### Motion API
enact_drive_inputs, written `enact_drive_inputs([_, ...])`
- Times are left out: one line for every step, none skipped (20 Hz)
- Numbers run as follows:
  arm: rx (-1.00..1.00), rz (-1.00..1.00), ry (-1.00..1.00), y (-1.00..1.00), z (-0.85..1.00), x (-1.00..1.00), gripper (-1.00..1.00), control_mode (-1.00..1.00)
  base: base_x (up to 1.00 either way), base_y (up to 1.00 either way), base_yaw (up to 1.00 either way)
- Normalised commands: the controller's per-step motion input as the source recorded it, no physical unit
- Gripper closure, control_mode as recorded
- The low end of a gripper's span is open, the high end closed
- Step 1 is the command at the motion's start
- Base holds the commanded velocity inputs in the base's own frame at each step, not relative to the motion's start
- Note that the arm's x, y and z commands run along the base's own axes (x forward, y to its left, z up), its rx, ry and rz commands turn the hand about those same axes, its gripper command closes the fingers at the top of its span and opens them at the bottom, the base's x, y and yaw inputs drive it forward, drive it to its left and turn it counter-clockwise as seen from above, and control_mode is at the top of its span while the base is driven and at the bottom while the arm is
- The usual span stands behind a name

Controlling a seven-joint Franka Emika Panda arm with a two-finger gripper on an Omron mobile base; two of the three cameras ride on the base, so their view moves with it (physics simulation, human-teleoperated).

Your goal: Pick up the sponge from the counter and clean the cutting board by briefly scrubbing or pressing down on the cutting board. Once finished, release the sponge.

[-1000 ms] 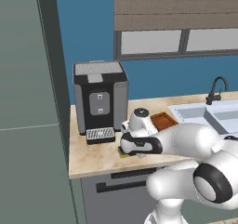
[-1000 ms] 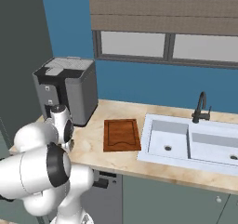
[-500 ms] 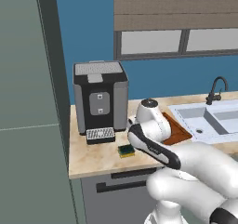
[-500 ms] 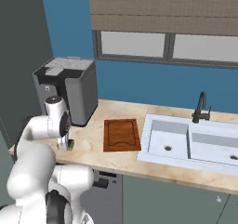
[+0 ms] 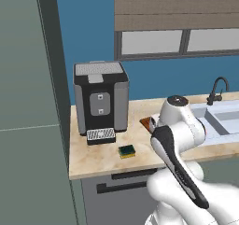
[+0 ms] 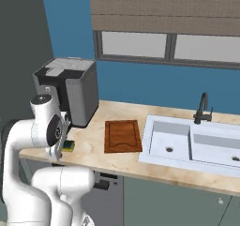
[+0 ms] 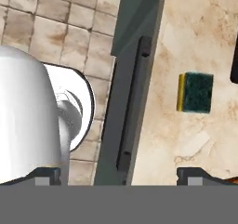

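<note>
Below my gripper (image 7: 118, 172), whose finger tips (image 7: 45, 173) stand wide apart with nothing between them, the sponge (image 7: 195, 92) lies flat on the counter (image 7: 204, 28), green scrub face up, long axis running along the counter's front edge; it sits near the front edge, just before the coffee machine (image 5: 101, 98), well left of the cutting board (image 6: 122, 135)

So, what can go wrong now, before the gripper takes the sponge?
1. In the hand view the open gripper is over the counter edge, off to one side of the sponge; closing here would likely miss.
2. The sponge lies close to the coffee machine's drip tray, so a descending finger might bump it.
3. The arm hides most of the cutting board in the left base view.
</note>
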Motion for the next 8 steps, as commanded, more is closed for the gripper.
enact_drive_inputs([0.00, -0.29, 0.00, -0.31, 0.84, -0.70, -1.00, -1.00, 0.00, 0.00, 0.00])
enact_drive_inputs([0.00, -0.27, 0.02, -0.31, 0.84, -0.54, -1.00, -1.00, 0.00, 0.00, 0.00])
enact_drive_inputs([0.00, -0.27, 0.00, -0.27, 0.83, -0.55, -1.00, -1.00, 0.00, 0.00, 0.00])
enact_drive_inputs([0.00, -0.25, 0.00, -0.37, 0.92, -0.59, -1.00, -1.00, 0.00, 0.00, 0.00])
enact_drive_inputs([0.00, -0.24, 0.00, -0.41, 0.89, -0.54, -1.00, -1.00, 0.00, 0.00, 0.00])
enact_drive_inputs([0.00, -0.25, 0.00, -0.46, 0.88, -0.64, -1.00, -1.00, 0.00, 0.00, 0.00])
enact_drive_inputs([0.00, -0.24, 0.00, -0.51, 0.86, -0.68, -1.00, -1.00, 0.00, 0.00, 0.00])
enact_drive_inputs([0.00, -0.24, 0.00, -0.53, 0.79, -0.68, -1.00, -1.00, 0.00, 0.00, 0.00])
